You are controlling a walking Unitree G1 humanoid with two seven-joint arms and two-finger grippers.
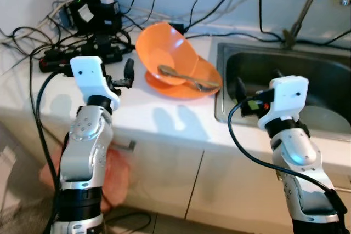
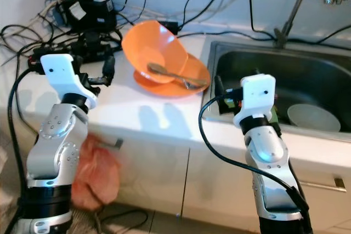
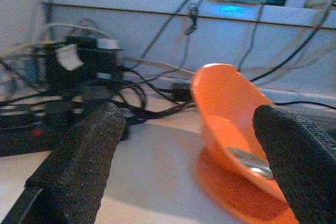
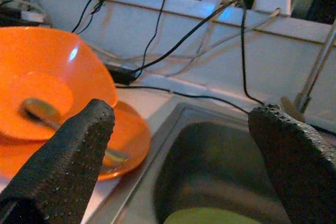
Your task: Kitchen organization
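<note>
I see both grippers, left (image 3: 184, 166) and right (image 4: 178, 166), wide open, empty; orange bowl (image 1: 164, 53) left of sink (image 1: 285, 72), unmoved.

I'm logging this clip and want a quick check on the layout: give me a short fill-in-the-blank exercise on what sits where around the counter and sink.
1. The orange bowl rests tilted on an orange ____.
2. The metal spoon lies with its scoop end inside the ____.
3. The white dish sits inside the ____.
4. The left gripper and the right gripper both have their fingers ____.

Missing words: plate; bowl; sink; open
</note>
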